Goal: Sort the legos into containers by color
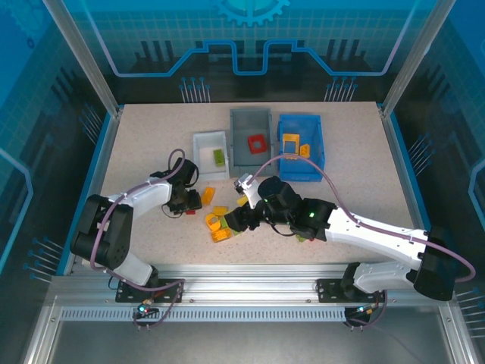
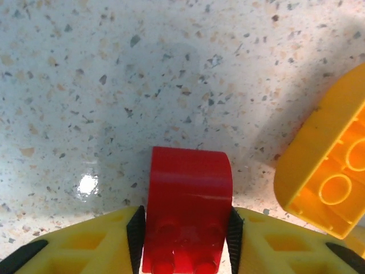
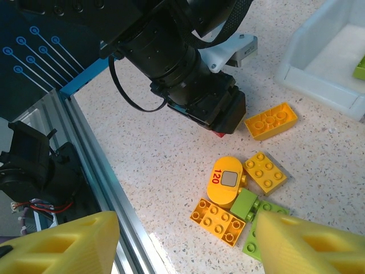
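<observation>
My left gripper (image 2: pixel 185 228) stands low on the table with a red lego (image 2: pixel 188 200) between its black pads (image 2: pixel 136 240), which touch both of its sides. From above, this gripper (image 1: pixel 184 203) is left of the loose pile. A yellow lego (image 2: pixel 328 177) lies on its side just to the right. My right gripper (image 3: pixel 182 228) hangs open over a cluster: a rounded yellow piece marked 120 (image 3: pixel 224 180), two flat yellow bricks (image 3: pixel 218 221), and green ones (image 3: pixel 245 202). The white (image 1: pixel 198 144), grey (image 1: pixel 236 140) and blue (image 1: pixel 317 148) containers stand behind.
The white bin holds a green brick (image 1: pixel 219 157), the grey one a red frame (image 1: pixel 258 144), the blue one yellow pieces (image 1: pixel 292 142). The left arm's wrist (image 3: pixel 194 74) stands low just left of the cluster. The aluminium front rail (image 3: pixel 102 171) runs well in front of my right gripper.
</observation>
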`<control>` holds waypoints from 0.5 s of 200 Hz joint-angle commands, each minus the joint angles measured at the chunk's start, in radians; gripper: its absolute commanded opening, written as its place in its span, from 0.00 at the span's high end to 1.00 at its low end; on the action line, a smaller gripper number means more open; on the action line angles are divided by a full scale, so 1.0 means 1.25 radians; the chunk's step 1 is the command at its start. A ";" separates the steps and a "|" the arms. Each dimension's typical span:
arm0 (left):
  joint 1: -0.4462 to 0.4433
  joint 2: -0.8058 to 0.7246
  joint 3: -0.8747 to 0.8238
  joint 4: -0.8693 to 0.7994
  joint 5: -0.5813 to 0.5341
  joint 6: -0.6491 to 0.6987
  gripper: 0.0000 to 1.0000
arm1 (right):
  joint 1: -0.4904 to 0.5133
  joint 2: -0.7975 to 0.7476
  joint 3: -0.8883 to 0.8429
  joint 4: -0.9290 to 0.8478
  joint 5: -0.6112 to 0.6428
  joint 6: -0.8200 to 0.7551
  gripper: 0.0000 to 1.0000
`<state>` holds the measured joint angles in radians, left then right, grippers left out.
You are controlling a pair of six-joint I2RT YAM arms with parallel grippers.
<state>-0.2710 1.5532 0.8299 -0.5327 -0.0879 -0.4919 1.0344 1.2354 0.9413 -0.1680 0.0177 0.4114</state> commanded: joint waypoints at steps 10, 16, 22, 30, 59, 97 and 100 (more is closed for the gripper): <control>0.007 0.015 -0.009 -0.009 -0.001 -0.032 0.59 | 0.007 0.003 -0.002 0.026 0.008 0.019 0.34; 0.007 0.019 -0.011 -0.009 -0.001 -0.035 0.59 | 0.007 0.002 -0.001 0.025 0.011 0.019 0.35; 0.007 0.020 -0.011 -0.008 -0.002 -0.039 0.60 | 0.008 0.002 0.000 0.024 0.012 0.019 0.35; 0.007 0.019 -0.013 -0.005 -0.003 -0.044 0.63 | 0.007 0.001 0.000 0.023 0.015 0.018 0.35; -0.020 -0.052 0.003 -0.043 -0.060 -0.048 0.67 | 0.006 -0.019 0.005 0.005 0.046 0.015 0.35; -0.141 -0.123 0.190 -0.177 -0.138 -0.024 0.66 | -0.054 -0.131 -0.044 0.001 0.210 0.095 0.36; -0.153 -0.122 0.207 -0.182 -0.143 -0.024 0.66 | -0.063 -0.140 -0.045 0.005 0.220 0.102 0.36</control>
<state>-0.3725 1.4532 0.9184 -0.6613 -0.1856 -0.5278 1.0203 1.1671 0.9195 -0.1745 0.1341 0.4519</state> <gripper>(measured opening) 0.345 0.642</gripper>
